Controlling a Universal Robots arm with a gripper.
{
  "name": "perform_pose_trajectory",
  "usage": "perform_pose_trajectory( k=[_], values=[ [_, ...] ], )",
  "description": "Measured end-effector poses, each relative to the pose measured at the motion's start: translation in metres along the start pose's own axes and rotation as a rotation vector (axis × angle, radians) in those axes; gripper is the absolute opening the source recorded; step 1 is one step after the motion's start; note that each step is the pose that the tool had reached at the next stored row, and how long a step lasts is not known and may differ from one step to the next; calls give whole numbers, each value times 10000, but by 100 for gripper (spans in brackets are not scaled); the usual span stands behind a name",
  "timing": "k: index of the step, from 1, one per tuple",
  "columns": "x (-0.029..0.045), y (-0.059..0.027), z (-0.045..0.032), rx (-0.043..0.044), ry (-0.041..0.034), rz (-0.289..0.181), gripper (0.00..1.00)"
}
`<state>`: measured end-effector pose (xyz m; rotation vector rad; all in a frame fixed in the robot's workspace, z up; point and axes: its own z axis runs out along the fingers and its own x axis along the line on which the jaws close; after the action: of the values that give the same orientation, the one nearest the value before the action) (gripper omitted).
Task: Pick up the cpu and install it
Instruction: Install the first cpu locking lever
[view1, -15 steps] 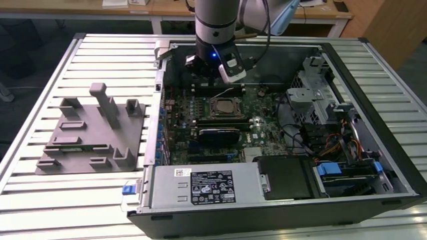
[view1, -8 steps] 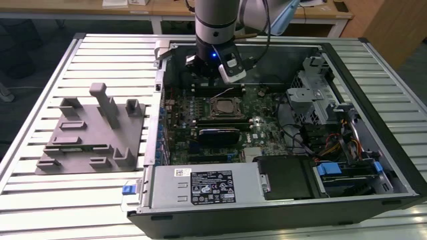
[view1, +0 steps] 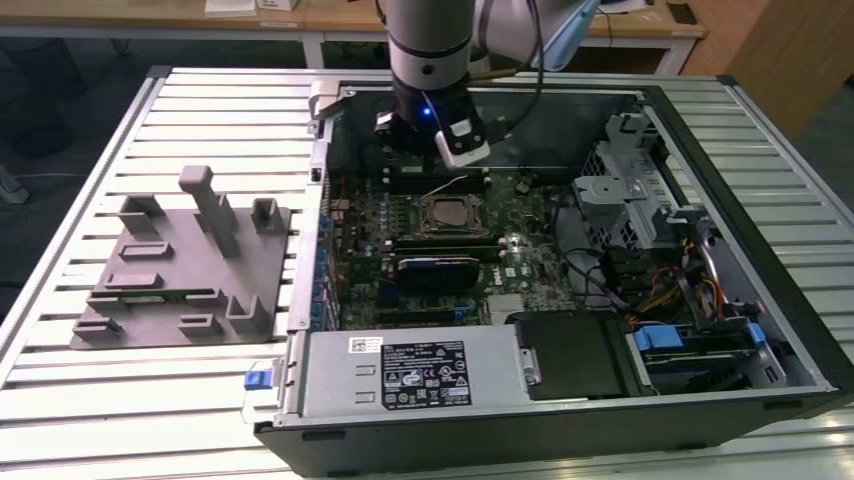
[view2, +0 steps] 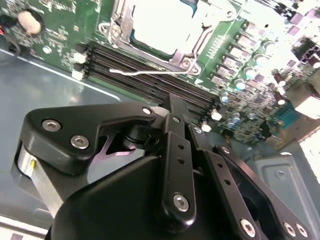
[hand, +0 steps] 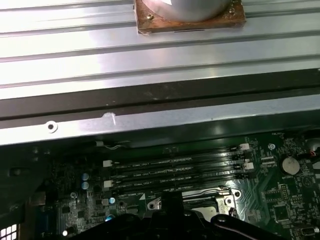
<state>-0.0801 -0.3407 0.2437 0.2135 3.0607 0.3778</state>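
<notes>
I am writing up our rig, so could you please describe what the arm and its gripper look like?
The arm is a silver-grey cylinder ending in a black wrist with a blue light. A small white module sits beside it, and dark cables run up. The gripper is matte black, angular links joined by silver screws.

We see cpu (view2: 160, 20) bright silver, lying inside socket frame (view2: 186, 60). Lever wire (view2: 150, 72) beside frame, crossing memory slots (view2: 105, 59). Gripper (view2: 176, 110) over slots.
</notes>
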Motion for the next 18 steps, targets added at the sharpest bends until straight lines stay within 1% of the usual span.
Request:
perform_pose_trajectory(
  k=[2,7,15,17,18],
  values=[
    [0,-2,11,4,-142,103,11],
    [1,-11,43,0,-372,328,11],
    [2,-20,79,-33,-862,642,11],
    [2,-22,92,-43,-962,719,11],
    [1,-24,100,-45,-996,752,11]
  ],
)
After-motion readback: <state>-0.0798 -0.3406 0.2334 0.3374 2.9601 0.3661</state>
